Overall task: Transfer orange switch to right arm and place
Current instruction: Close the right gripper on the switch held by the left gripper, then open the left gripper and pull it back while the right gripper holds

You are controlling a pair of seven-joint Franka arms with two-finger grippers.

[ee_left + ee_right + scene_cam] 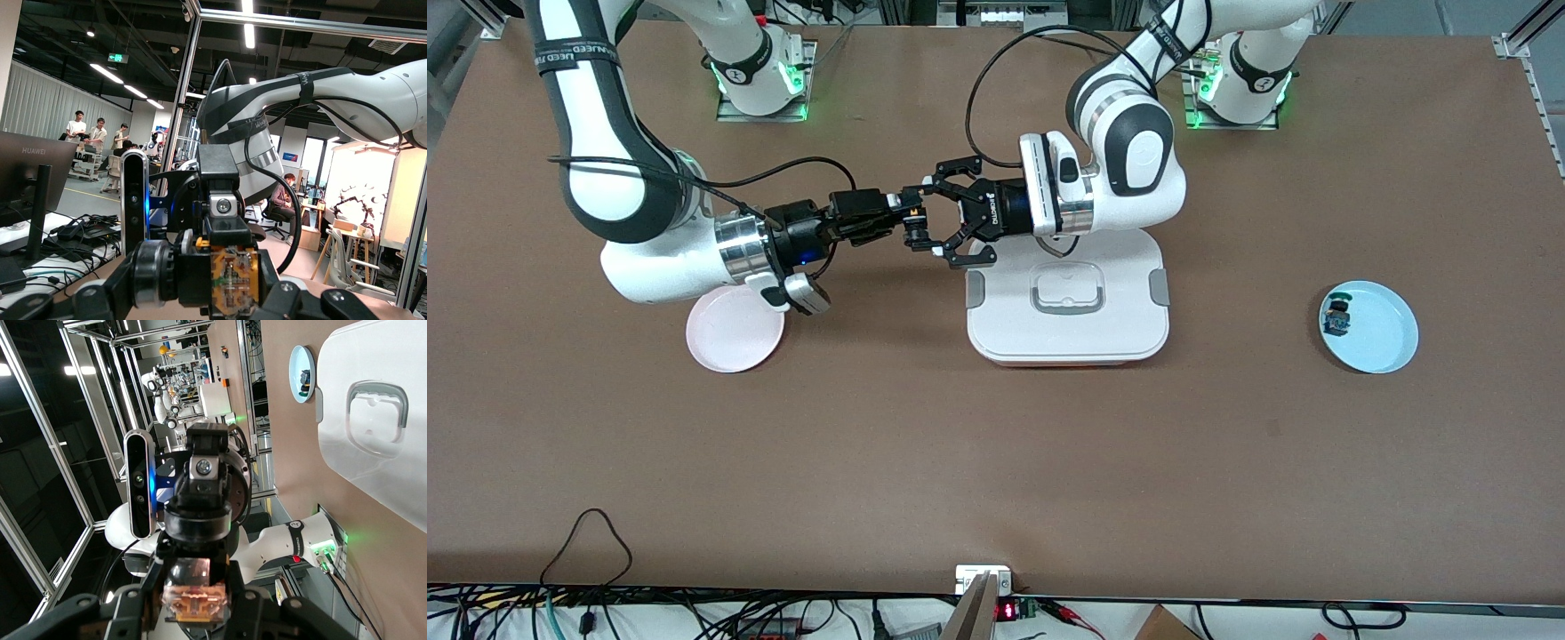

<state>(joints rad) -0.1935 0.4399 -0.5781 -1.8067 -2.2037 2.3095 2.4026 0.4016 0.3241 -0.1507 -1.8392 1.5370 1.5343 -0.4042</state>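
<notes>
Both pincers meet in the air over the desk (996, 462), beside the white lidded box (1067, 302). The left pincer (941, 233) and right pincer (911, 220) are each clamped on the orange switch (914, 224), a small orange-tan translucent body (233, 280) with a black round cap.

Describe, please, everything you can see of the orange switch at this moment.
The orange switch is a tiny part with a translucent orange-tan boxy body and a black round cap end. It is up in the air, over bare table between the pink plate and the white lidded box. Both the left gripper and the right gripper are shut on it, meeting end to end. Nothing else touches it.
</notes>
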